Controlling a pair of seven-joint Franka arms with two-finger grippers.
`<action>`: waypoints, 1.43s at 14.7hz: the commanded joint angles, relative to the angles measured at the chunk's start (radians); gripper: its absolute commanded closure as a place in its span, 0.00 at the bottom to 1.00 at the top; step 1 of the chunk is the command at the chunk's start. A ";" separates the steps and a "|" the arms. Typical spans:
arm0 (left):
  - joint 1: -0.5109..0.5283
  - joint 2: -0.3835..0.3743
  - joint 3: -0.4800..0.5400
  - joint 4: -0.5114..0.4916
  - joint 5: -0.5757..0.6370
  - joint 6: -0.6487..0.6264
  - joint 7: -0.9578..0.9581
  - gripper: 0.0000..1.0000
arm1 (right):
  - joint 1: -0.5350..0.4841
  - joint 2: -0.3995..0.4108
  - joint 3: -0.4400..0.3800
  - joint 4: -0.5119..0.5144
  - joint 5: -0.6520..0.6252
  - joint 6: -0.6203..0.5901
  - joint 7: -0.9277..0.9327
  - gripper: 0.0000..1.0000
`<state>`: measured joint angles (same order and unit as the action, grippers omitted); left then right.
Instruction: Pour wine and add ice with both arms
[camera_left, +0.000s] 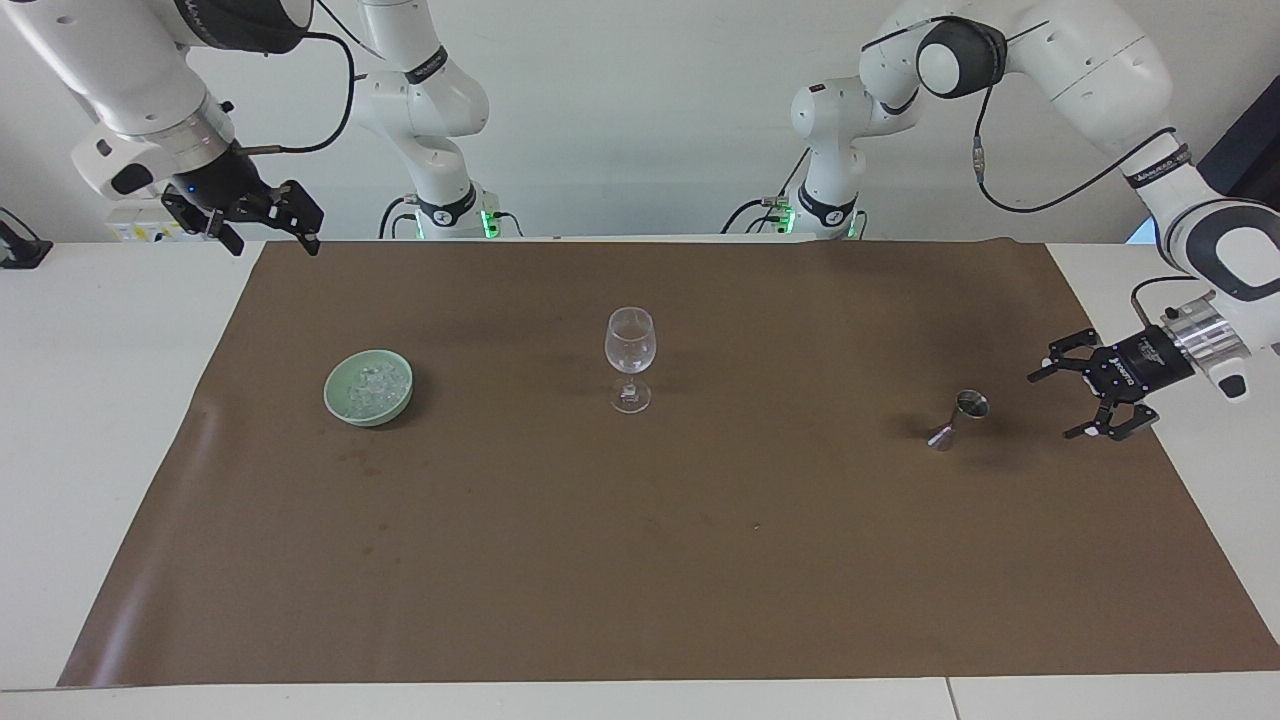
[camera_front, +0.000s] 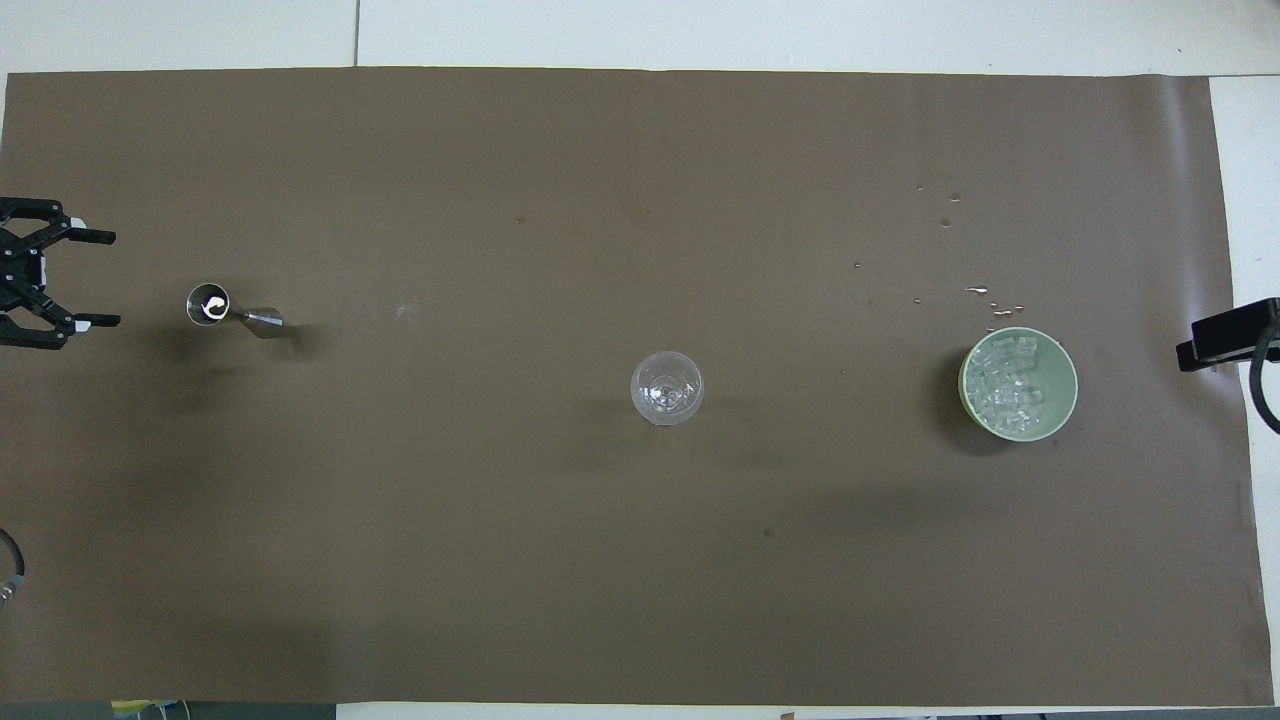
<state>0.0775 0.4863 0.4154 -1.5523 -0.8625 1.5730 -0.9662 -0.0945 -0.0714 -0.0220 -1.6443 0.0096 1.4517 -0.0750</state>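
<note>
- The left arm's black two-finger gripper (camera_left: 1055, 403) is hanging low over the brown mat, fingers spread wide and holding nothing, just beside the small polished steel hourglass-shaped jigger (camera_left: 957, 418), which is standing apart from it toward the left arm's end of the table.
- Judging from this, the step in hand is grasping the jigger; the fingers should be straddling its narrow waist, level and centred, since the smooth metal cones are likely offering little friction and the light, tall piece would probably tip if nudged on one side.
- Whatever it is carrying would be spilling if the grip were tilting it.
- The right arm's black gripper (camera_left: 268, 222) is waiting raised over the mat's edge at the right arm's end, fingers apart and empty.
- The ice (camera_front: 1008, 386), small glassy cubes, is lying heaped in the glazed pale green round bowl (camera_front: 1061, 372), toward the right arm's end of the table.
- The clear stemmed wine glass (camera_left: 630, 350) is standing upright between bowl and jigger.
- Small droplets (camera_front: 985, 292) are glinting on the matte brown paper-like mat (camera_front: 640, 560) just beside the bowl, farther from the robots.
</note>
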 joint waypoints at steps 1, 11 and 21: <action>0.012 -0.006 -0.004 -0.093 -0.097 -0.005 0.130 0.00 | -0.005 -0.018 0.001 -0.017 0.001 -0.002 -0.022 0.00; 0.004 -0.115 -0.009 -0.431 -0.236 0.222 0.245 0.00 | -0.004 -0.018 0.001 -0.016 0.001 -0.002 -0.022 0.00; -0.123 -0.126 -0.007 -0.500 -0.432 0.277 0.270 0.03 | -0.004 -0.018 0.001 -0.017 0.001 -0.002 -0.022 0.00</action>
<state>-0.0163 0.3935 0.4021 -2.0055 -1.2585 1.8047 -0.6902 -0.0945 -0.0714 -0.0220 -1.6443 0.0096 1.4517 -0.0750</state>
